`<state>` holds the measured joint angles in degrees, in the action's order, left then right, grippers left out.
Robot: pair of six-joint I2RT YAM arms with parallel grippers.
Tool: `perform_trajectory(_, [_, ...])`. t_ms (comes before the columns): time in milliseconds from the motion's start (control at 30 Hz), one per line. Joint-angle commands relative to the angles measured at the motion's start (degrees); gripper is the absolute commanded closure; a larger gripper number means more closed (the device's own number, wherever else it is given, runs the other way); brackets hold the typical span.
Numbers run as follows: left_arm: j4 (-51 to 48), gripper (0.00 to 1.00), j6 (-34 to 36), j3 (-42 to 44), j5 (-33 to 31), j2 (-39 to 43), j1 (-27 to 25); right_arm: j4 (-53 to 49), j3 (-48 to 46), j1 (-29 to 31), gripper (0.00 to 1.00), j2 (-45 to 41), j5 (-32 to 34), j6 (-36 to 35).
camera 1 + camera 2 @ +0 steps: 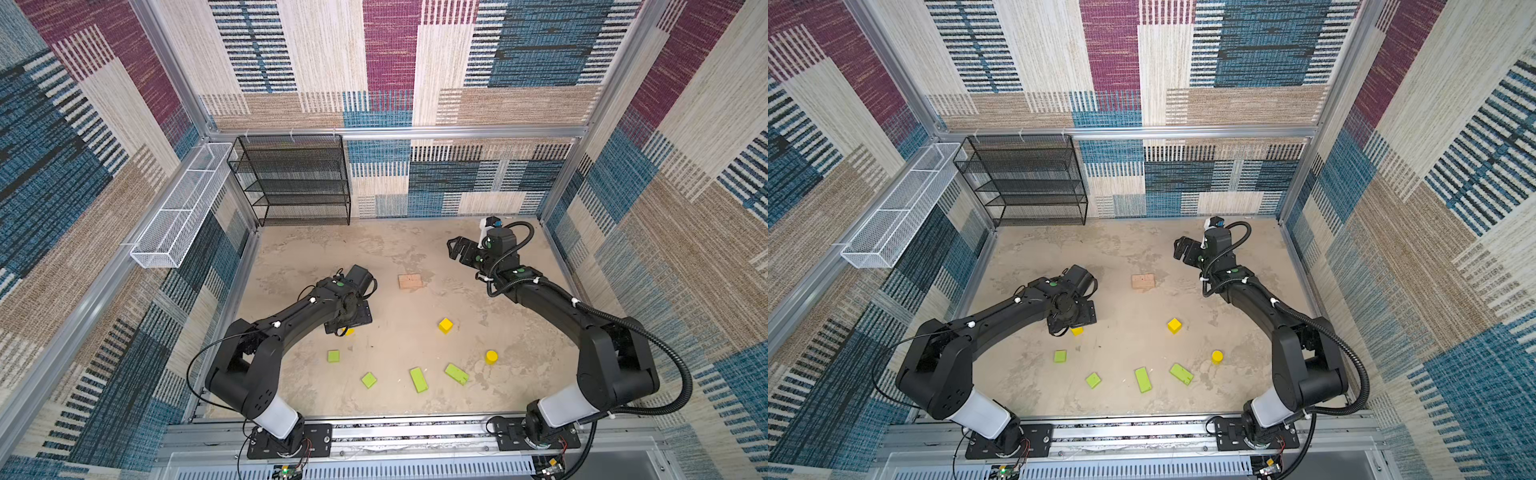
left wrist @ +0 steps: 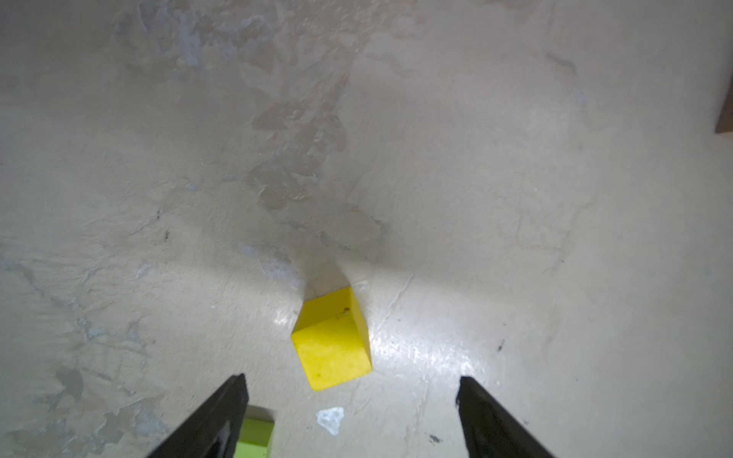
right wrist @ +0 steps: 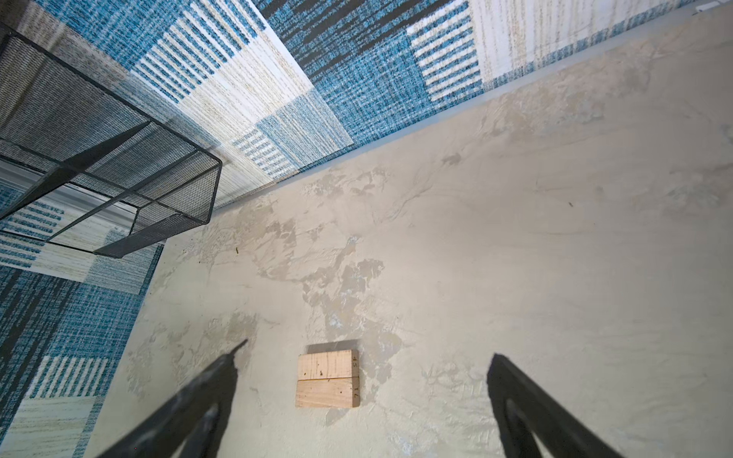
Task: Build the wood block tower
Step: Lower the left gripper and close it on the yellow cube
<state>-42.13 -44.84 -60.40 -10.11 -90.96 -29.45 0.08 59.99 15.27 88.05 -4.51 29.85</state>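
Two plain tan bars (image 1: pixel 410 281) (image 3: pixel 328 378) lie side by side, touching, mid-floor. My left gripper (image 2: pixel 351 380) hangs open low over a yellow cube (image 2: pixel 331 341) (image 1: pixel 350 331); the cube sits just beyond the fingertips, untouched. A second yellow cube (image 1: pixel 445 325) and a short yellow cylinder (image 1: pixel 491 356) stand further right. Several lime-green flat pieces (image 1: pixel 418 379) are scattered near the front; one (image 2: pixel 256 436) shows beside a left finger. My right gripper (image 1: pixel 453 249) (image 3: pixel 369 351) is open and empty, raised at the back right and facing the bars.
A black mesh shelf (image 1: pixel 295 178) stands against the back wall at the left. A white wire basket (image 1: pixel 178 208) hangs on the left wall. Carpeted walls close in the floor, and the arms' base rail (image 1: pixel 395 432) runs along the front.
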Motion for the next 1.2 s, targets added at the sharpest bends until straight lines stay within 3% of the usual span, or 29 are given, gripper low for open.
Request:
perform_trajectory(0, [2.6,0.15,-4.0,1.0,1.5,0.4,0.6,0.0,0.6,0.0,0.01,-0.1,1.4,-0.7])
perform_trajectory(300, [5.2,0.22,-6.3,2.2,3.8,-1.6,1.4,-0.2,0.7,0.0,0.01,-0.1,2.0,-1.0])
perform_trajectory(1167, [4.2,0.49,-6.7,1.8,-0.4,-5.1,1.5,-0.7,0.6,-0.1,0.01,-0.1,2.7,-1.3])
